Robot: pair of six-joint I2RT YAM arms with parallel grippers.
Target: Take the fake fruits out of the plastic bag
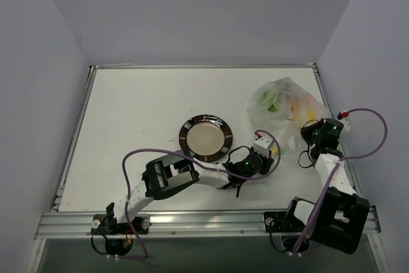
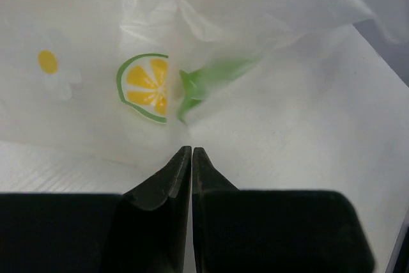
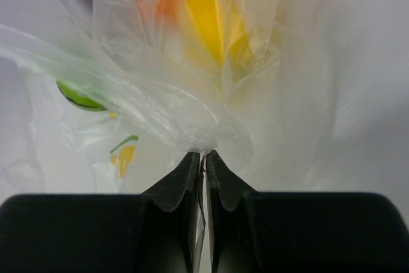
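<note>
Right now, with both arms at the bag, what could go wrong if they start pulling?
1. The right end effector pinches only a thin fold of the bag, so pulling may tear it or let it slip.
2. The left end effector is shut and appears to hold nothing, so the whole bag could drag along.
3. The fruits lie near the right edge of the table and might roll off.
</note>
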